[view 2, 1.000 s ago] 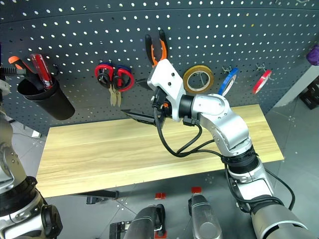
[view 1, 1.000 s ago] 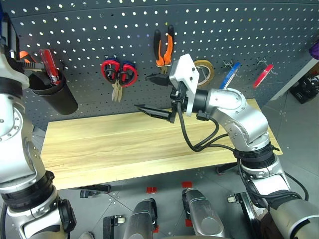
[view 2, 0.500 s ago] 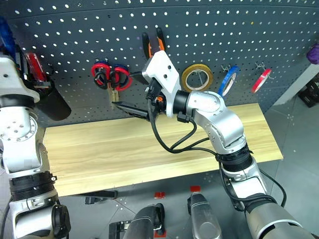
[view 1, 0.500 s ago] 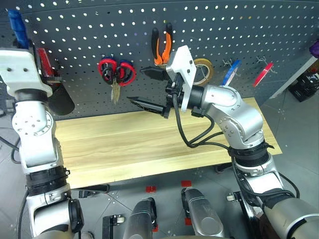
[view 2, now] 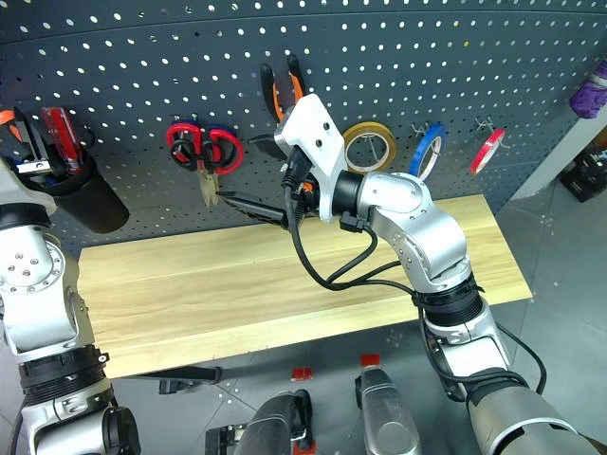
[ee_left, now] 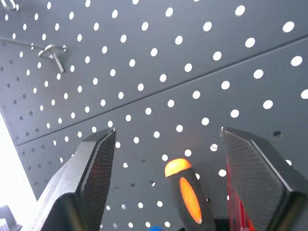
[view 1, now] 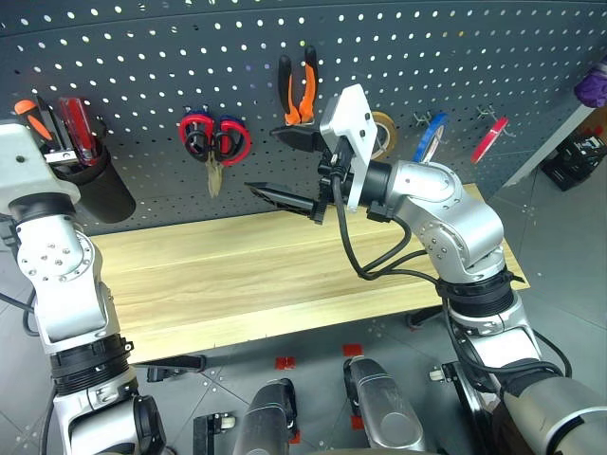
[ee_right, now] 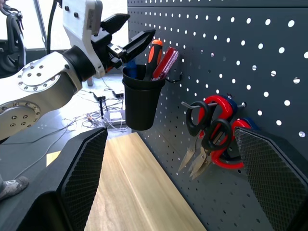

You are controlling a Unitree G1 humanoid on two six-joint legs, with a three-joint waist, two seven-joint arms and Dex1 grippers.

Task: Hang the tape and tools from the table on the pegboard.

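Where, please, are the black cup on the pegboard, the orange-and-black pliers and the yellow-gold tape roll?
black cup (view 1: 102, 190), left eye view, on its side wall.
orange-and-black pliers (view 1: 308, 87), left eye view, on an orange handle.
yellow-gold tape roll (view 2: 353, 139), right eye view, on its band.

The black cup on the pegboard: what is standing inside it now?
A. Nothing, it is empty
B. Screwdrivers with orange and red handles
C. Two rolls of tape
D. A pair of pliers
B. In the right wrist view an orange handle and a red handle stick up out of the black cup hanging on the pegboard, right beside the open left gripper.
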